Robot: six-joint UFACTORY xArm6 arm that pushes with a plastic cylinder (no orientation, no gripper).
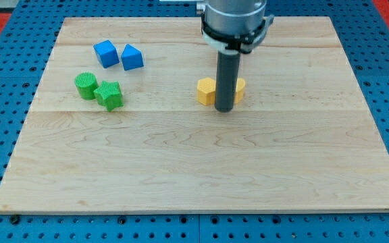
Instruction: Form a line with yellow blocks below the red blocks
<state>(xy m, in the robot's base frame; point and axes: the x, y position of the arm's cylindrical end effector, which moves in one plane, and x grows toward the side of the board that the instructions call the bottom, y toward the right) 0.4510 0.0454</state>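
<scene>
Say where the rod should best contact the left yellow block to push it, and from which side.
No grip is possible. My tip sits just in front of the yellow blocks. Probably press the left one's flat right face, centred so it slides without turning. No red blocks show.

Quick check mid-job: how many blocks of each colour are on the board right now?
Blue blocks: 2
Green blocks: 2
Yellow blocks: 2, the second partly hidden behind the rod
Red blocks: 0 in view
Total: 6
My tip sits just in front of the yellow pair.
</scene>
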